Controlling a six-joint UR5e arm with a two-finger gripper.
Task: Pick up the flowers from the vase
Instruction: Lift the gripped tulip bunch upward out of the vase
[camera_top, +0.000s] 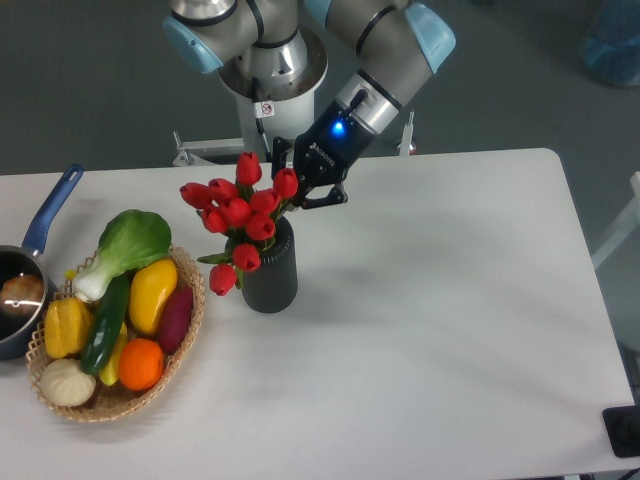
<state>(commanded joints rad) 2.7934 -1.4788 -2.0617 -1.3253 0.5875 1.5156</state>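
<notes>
The flowers, a bunch of red tulip buds with green leaves, stand in the dark ribbed vase left of the table's middle. One bud hangs low over the vase's left side. My gripper reaches down from the back right, right at the bunch's upper right buds. Its black fingers stand spread apart, and one bud sits just in front of them. I cannot tell whether the fingers touch the flowers. The lower parts of the stems are hidden inside the vase.
A wicker basket with a leafy vegetable, fruit and other vegetables lies left of the vase, close to it. A blue-handled pot sits at the far left edge. The arm's base stands behind the table.
</notes>
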